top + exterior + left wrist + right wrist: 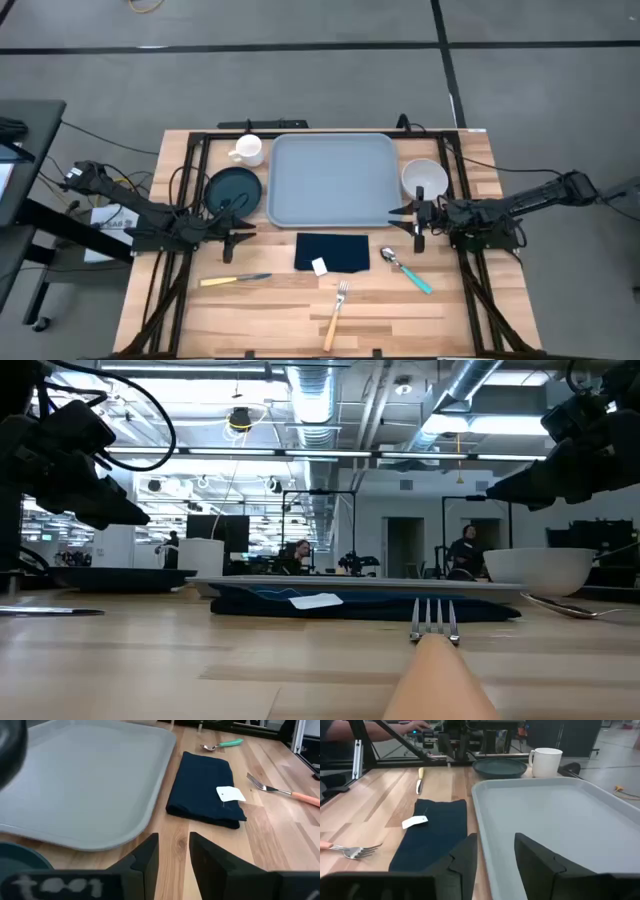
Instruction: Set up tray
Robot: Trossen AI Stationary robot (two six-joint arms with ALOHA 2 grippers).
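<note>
The light blue-grey tray (331, 178) lies flat at the table's far middle and has nothing on it; its bare floor (85, 780) and rim (560, 820) fill the wrist views. My left gripper (243, 234) hovers open, level, just off the tray's near left corner, beside the dark round plate (235, 190); in the left wrist view its fingertips (173, 842) have only bare wood between them. My right gripper (410, 222) hovers open at the tray's near right corner, below the white bowl (424, 178); its fingertips (495, 844) stand over the tray's near rim.
A folded navy napkin (332, 252) with a white tag lies in front of the tray. A white mug (247, 150) stands behind the plate. Near the front lie a yellow-handled knife (235, 281), a fork (336, 312) and a teal-handled spoon (406, 270).
</note>
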